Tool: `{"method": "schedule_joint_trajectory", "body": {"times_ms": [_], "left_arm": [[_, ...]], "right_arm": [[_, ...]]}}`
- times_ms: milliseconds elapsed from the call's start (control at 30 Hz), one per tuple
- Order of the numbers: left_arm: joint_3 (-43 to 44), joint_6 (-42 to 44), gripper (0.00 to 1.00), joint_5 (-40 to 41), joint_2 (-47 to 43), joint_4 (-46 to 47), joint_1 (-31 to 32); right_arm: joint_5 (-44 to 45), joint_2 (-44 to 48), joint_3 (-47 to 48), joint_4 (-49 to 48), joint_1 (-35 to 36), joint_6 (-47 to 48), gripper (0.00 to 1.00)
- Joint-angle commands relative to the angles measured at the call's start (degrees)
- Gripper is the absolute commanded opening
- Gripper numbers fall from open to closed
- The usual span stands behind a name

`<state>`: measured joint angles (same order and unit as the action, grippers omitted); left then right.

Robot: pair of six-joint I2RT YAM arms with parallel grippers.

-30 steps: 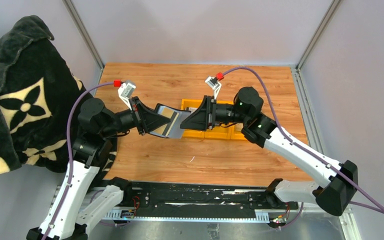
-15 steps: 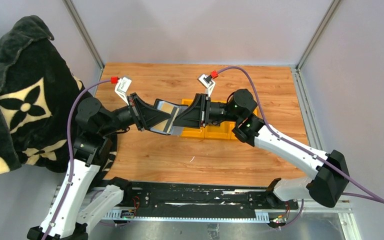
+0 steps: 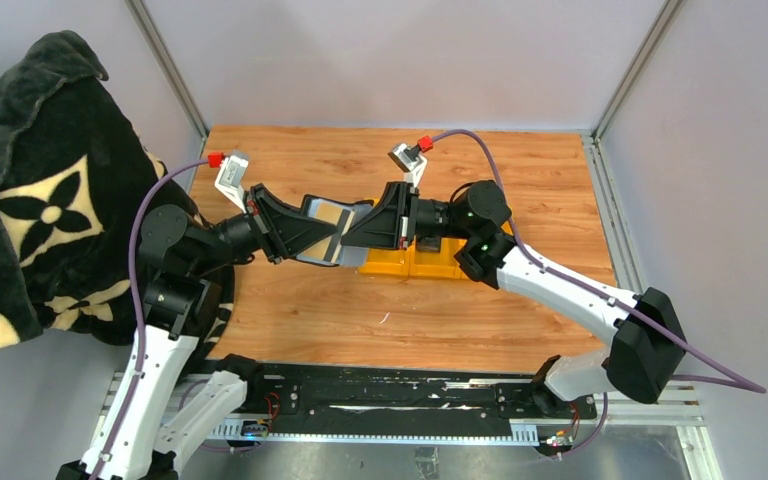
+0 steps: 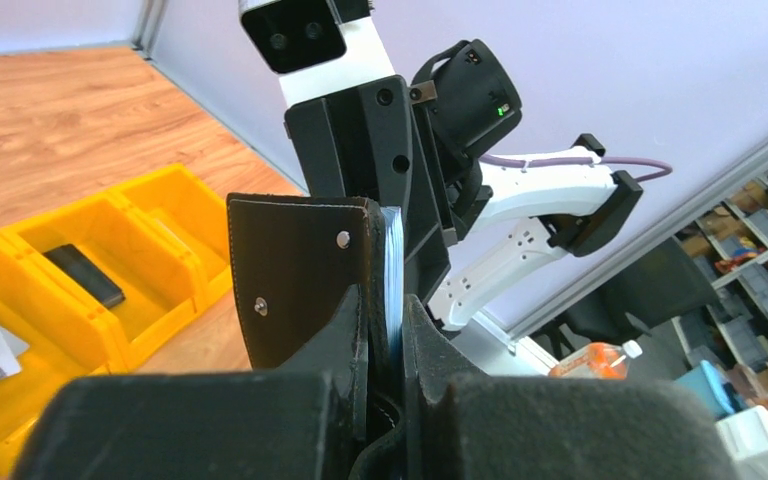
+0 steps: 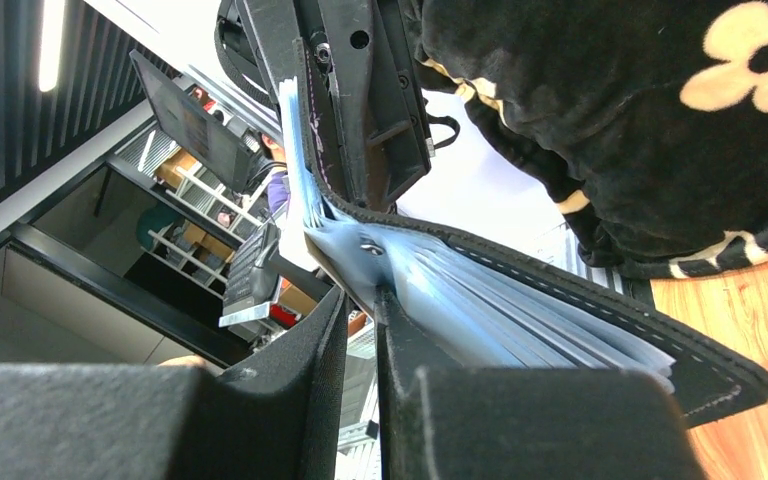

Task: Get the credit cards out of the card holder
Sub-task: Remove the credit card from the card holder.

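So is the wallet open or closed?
Open: the card holder is spread between the left gripper and right gripper, its plastic sleeves fanned out.

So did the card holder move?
Yes. The card holder went a little left and up in the top view, away from the yellow bins.
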<state>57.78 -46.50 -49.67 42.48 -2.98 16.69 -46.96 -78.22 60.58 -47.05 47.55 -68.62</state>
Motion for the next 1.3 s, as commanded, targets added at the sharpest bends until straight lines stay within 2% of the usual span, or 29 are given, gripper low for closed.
{"method": "schedule_joint_trajectory", "body": {"times_ms": [0,133,367,467,600,733,800,900,1167,1267], "left_arm": [[-0.5,5.7,0.03,-1.1,-0.4,-6.4,1.2],[0.1,9.4,0.03,1.5,-0.5,-10.2,1.2],[-0.4,9.6,0.02,1.5,-0.6,-10.9,1.2],[-0.3,10.1,0.03,1.3,-0.9,-11.2,1.2],[-0.4,10.2,0.18,0.3,-1.0,-12.4,1.2],[-2.8,0.8,0.31,-5.3,-0.8,-4.4,1.2],[-4.2,-3.5,0.34,-7.2,-0.4,0.6,1.2],[-4.0,-5.1,0.32,-8.5,0.0,1.8,1.2],[-3.1,-6.3,0.1,-9.4,-0.5,4.6,1.1],[-3.2,-6.7,0.08,-9.1,-0.6,5.0,0.9]], "right_arm": [[2.4,0.2,2.0,-2.5,1.2,0.8,0.18],[4.2,2.2,2.6,4.9,1.2,5.8,0.18],[3.6,1.1,4.4,4.9,1.5,6.7,0.21],[3.9,0.7,4.7,4.9,1.7,6.9,0.19],[3.7,0.8,4.6,3.7,1.8,7.0,0.01],[3.2,1.5,3.5,2.6,1.8,7.0,0.0],[2.4,1.6,3.0,1.4,1.8,6.0,0.0],[1.6,1.9,2.4,1.4,1.8,6.0,0.0],[1.7,4.7,-1.5,1.0,1.8,7.2,0.0],[2.5,6.9,-3.2,2.0,1.8,9.3,0.0]]}}
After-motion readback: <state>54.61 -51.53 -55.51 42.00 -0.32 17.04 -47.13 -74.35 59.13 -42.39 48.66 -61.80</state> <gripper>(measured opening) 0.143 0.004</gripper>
